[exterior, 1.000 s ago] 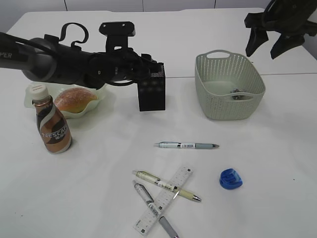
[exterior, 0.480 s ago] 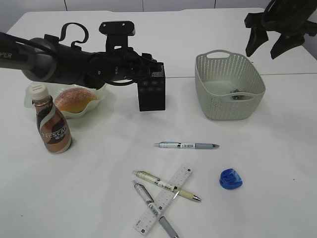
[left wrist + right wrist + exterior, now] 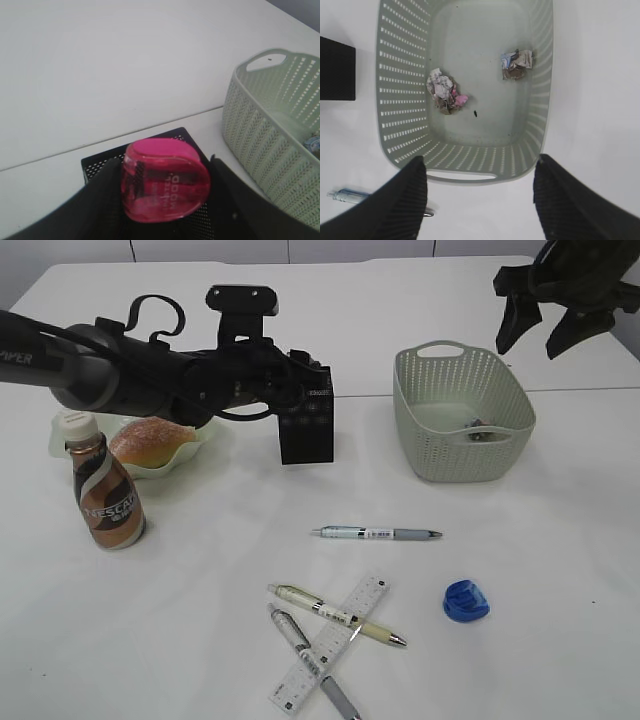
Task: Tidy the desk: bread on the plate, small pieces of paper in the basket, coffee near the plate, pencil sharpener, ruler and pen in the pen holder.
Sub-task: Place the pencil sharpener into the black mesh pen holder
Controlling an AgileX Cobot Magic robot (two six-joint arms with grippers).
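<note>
My left gripper is opening around a pink pencil sharpener right over the open top of the black mesh pen holder, which also shows in the left wrist view. My right gripper is open and empty, high above the grey-green basket. In the right wrist view, its fingers frame the basket's near handle. Two crumpled papers lie in the basket. A blue sharpener, a ruler and three pens lie on the table.
A bun sits on the pale plate at the left. A coffee bottle stands upright just in front of the plate. The left arm stretches across from the left edge above the plate.
My left gripper has shifted slightly to the right over the pen holder with the pink sharpener. The right arm has not moved.
</note>
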